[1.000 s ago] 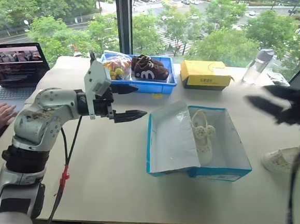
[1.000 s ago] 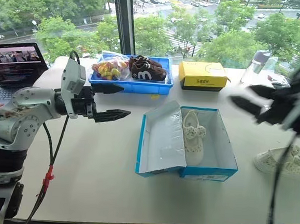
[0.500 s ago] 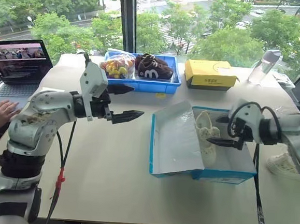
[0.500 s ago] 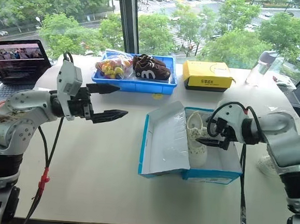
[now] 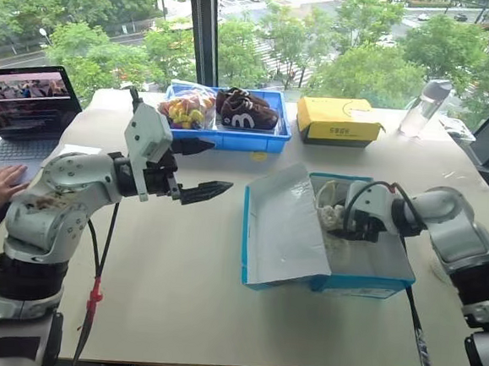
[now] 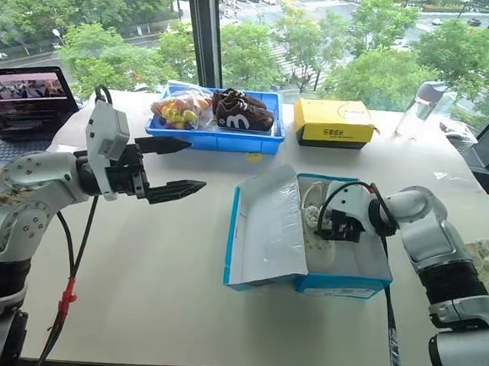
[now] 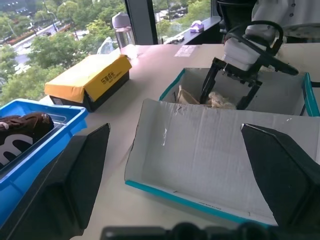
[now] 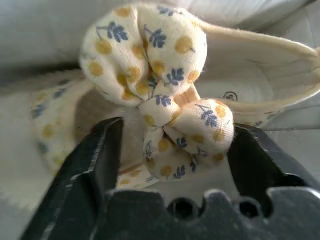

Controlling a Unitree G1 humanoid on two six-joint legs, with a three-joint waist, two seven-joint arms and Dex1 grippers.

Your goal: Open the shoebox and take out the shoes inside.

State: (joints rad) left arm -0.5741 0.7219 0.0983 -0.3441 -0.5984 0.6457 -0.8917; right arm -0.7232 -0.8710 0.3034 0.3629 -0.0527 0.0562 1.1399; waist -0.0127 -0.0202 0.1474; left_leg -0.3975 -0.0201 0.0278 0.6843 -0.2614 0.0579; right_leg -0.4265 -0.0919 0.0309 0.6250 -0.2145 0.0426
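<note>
Reaching down from well outside the shoebox (image 6: 308,235), the right gripper (image 6: 333,226) is now sitting inside the box cavity, where a second ago it was hovering high and off to the box's far side. Its fingers are narrowing around the shoe (image 5: 331,214) that is lying in the box; in the right wrist view the two black fingers (image 8: 85,175) are straddling the pom-pom bow (image 8: 160,100) on the shoe's upper, one on each side, close to the fabric. Whether the pads are already pressing on the bow cannot be told, so the grip is being judged as closing rather than made.

Task progress: the opening step is complete, since the lid (image 6: 266,231) is folded back open, slanting from the box's rim down toward the table (image 6: 175,313), white side up. One cream shoe (image 6: 486,257) is already resting on the table well apart from the box (at the side away from the lid). The second shoe is not yet lifted out; that removal is what remains.

The left gripper (image 5: 196,169) is hanging in the air on the lid side of the shoebox, well apart from it, with its fingers spread wide and nothing between them. Compared with the earlier frame, it is holding the same place and the same spread.
</note>
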